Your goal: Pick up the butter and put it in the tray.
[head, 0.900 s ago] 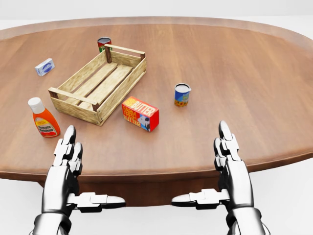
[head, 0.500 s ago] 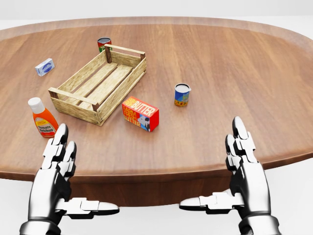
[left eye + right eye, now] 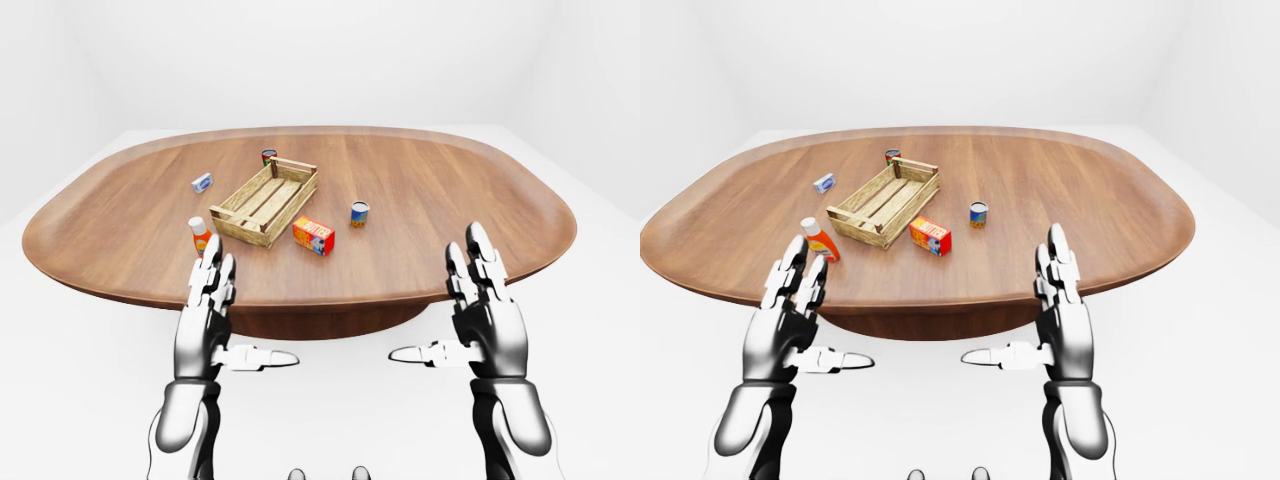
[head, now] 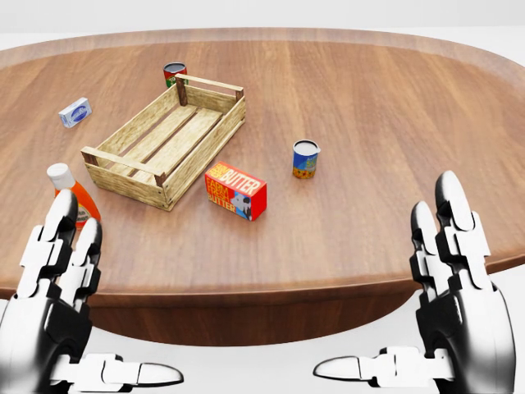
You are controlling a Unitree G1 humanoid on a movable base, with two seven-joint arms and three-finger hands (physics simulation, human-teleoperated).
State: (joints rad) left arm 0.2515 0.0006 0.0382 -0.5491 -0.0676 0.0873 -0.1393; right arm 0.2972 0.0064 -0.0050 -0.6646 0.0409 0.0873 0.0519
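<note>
The butter (image 4: pixel 235 192) is a red and orange box lying on the brown table (image 4: pixel 377 115), just below and right of the wooden slatted tray (image 4: pixel 123 161), which holds nothing. My left hand (image 4: pixel 78 316) is at the bottom left of the head view and my right hand (image 4: pixel 422 316) at the bottom right. Both are open and empty, fingers up and thumbs pointing inward. They hover at the table's near edge, well short of the butter.
A ketchup bottle (image 4: pixel 64 187) stands left of the tray, partly behind my left fingers. A blue can (image 4: pixel 305 158) stands right of the butter. A red and green can (image 4: pixel 174 72) stands past the tray's far corner. A small white and blue box (image 4: pixel 75 112) lies at the left.
</note>
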